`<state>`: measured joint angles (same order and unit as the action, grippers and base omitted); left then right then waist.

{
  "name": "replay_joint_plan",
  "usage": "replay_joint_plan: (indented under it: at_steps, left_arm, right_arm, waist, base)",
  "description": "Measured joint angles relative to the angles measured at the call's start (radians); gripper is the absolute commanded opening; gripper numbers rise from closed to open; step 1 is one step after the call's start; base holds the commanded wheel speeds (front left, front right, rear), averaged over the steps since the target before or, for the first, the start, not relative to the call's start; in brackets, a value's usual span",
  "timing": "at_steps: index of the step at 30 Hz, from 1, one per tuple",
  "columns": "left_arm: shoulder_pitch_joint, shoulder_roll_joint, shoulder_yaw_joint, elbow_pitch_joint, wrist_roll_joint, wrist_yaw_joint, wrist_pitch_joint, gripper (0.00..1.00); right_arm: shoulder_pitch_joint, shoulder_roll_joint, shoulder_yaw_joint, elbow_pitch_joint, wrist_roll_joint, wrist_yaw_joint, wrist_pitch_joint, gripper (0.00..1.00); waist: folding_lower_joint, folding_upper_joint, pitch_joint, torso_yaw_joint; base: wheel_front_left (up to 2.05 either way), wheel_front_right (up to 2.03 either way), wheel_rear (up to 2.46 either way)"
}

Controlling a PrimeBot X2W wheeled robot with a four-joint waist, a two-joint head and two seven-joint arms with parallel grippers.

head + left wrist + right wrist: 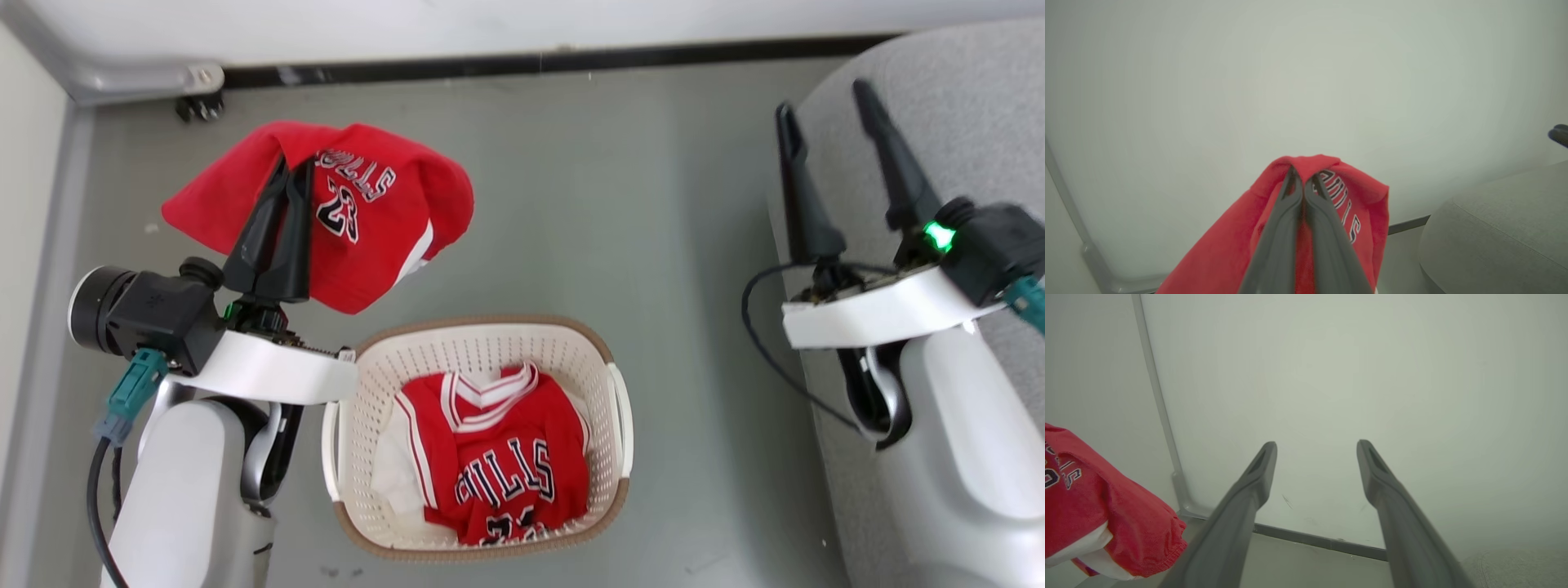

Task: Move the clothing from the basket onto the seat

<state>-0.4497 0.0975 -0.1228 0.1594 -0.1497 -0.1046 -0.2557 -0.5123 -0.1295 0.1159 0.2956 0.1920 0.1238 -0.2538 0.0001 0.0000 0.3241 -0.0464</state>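
My left gripper (292, 170) is shut on red shorts (384, 220) with "BULLS" and 23 on them, and they hang in the air above the floor, left of and beyond the basket. In the left wrist view the shorts (1367, 196) drape over the closed left gripper (1303, 180). The cream basket (351, 441) with a brown rim stands on the floor at bottom centre and holds a red jersey (498, 457). My right gripper (824, 98) is open with nothing in it, above the left edge of the grey seat (963, 90). The right wrist view shows the right gripper (1316, 447) spread wide.
A white wall with a dark baseboard (531, 61) runs along the far side. Grey floor (653, 204) lies between the basket and the seat. A pale frame with a small caster (198, 104) sits in the far left corner.
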Motion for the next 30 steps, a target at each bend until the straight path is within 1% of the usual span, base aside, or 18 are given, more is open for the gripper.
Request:
replay_joint_plan:
  at_steps: [5,10,11,17,23,30]
  left_arm:
    - [0.012,0.028,-0.012,0.0,0.0,-0.003,0.0,0.0]
    - [0.018,0.05,-0.038,0.0,0.001,-0.012,0.0,0.0]
    - [0.018,0.05,-0.038,0.0,0.001,-0.012,0.0,0.0]
    - [0.02,0.078,-0.094,0.003,0.002,-0.02,0.0,0.0]
    - [0.031,0.118,-0.173,0.022,0.002,-0.02,0.0,0.0]
    - [0.032,0.179,-0.324,0.018,-0.031,-0.02,0.001,0.0]
  right_arm:
    - [0.04,-0.009,0.046,0.022,0.012,0.0,0.0,1.0]
    - [0.073,-0.014,0.116,0.032,0.039,0.0,0.0,1.0]
    - [0.073,-0.014,0.116,0.032,0.039,0.0,0.0,1.0]
    - [0.105,-0.024,0.214,0.032,0.089,0.0,0.022,1.0]
    - [0.123,-0.059,0.331,0.018,0.154,0.0,0.077,1.0]
    - [0.122,-0.117,0.432,-0.031,0.239,0.0,0.139,1.0]
  waist:
    - [0.0,0.0,-0.058,0.007]
    - [0.0,0.0,-0.113,0.013]
    - [0.0,0.0,-0.113,0.013]
    - [0.0,0.0,-0.173,0.018]
    - [0.0,0.0,-0.225,0.019]
    - [0.0,0.0,-0.275,0.014]
  base:
    - [0.0,0.0,0.0]
    - [0.0,0.0,0.0]
    - [0.0,0.0,0.0]
    - [0.0,0.0,0.0]
    - [0.0,0.0,0.0]
    - [0.0,0.0,0.0]
